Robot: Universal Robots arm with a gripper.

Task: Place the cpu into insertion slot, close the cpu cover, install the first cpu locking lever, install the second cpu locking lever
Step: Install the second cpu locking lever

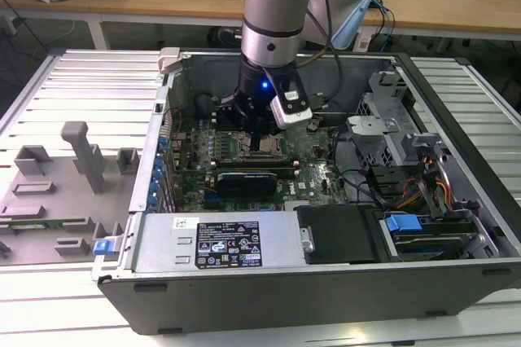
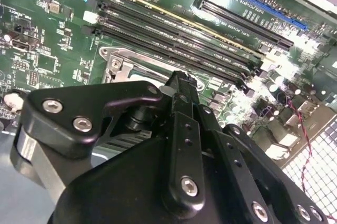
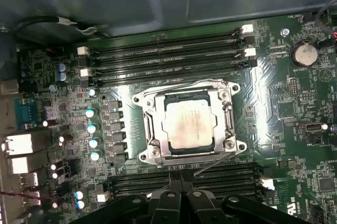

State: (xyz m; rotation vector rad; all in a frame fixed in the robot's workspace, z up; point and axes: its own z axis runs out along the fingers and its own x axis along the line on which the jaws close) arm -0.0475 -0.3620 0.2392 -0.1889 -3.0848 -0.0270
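In the first wrist view the cpu lies silver side up in the insertion slot on the green board. The cpu cover is down flat around it, and the chip shows through its window. A thin locking lever rod slants out from the socket's corner towards my gripper, whose two black fingers are pressed together just beside the socket's edge. In the exterior view the gripper hangs low inside the case, right over the socket. The second wrist view shows a black finger in front of a cover corner.
Long black memory slots flank the socket on two sides. The open computer case holds a power supply, a grey drive cage and cables at the exterior view's right. A grey fixture tray lies at its left.
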